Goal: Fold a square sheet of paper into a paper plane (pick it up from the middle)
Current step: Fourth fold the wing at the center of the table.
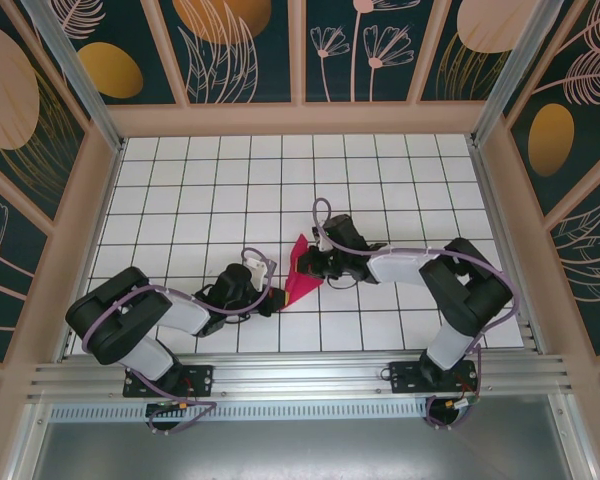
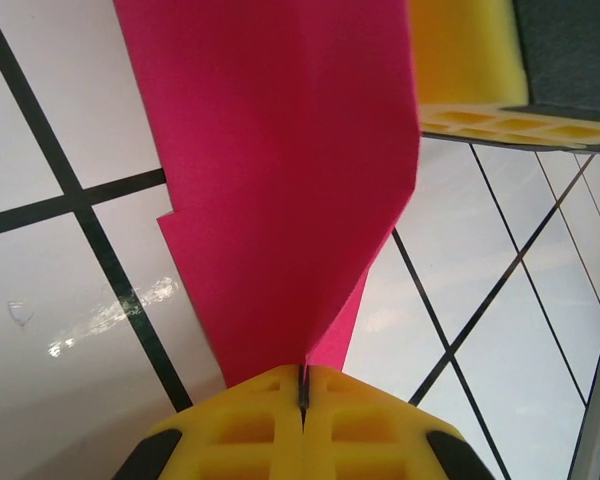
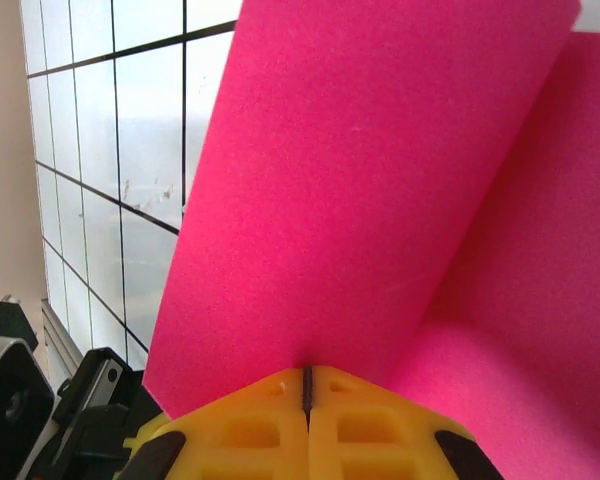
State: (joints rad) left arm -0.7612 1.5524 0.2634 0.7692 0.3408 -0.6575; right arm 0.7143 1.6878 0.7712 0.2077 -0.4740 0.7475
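The pink paper (image 2: 280, 180) is clamped in the left claw (image 2: 302, 388), creased and fanned out ahead of it. Its opp. end is clenched in the right claw (image 3: 307, 385), curled just ahead of the tips, over the table (image 1: 180, 180).

The right claw (image 3: 306, 388) has its yellow fingers (image 3: 240, 435) pressed together on the edge of the magenta sheet of paper (image 3: 380, 180), which rises away and curls over at the right. White gridded table (image 3: 110, 150) lies upper left; black hardware (image 3: 20, 400) sits lower left
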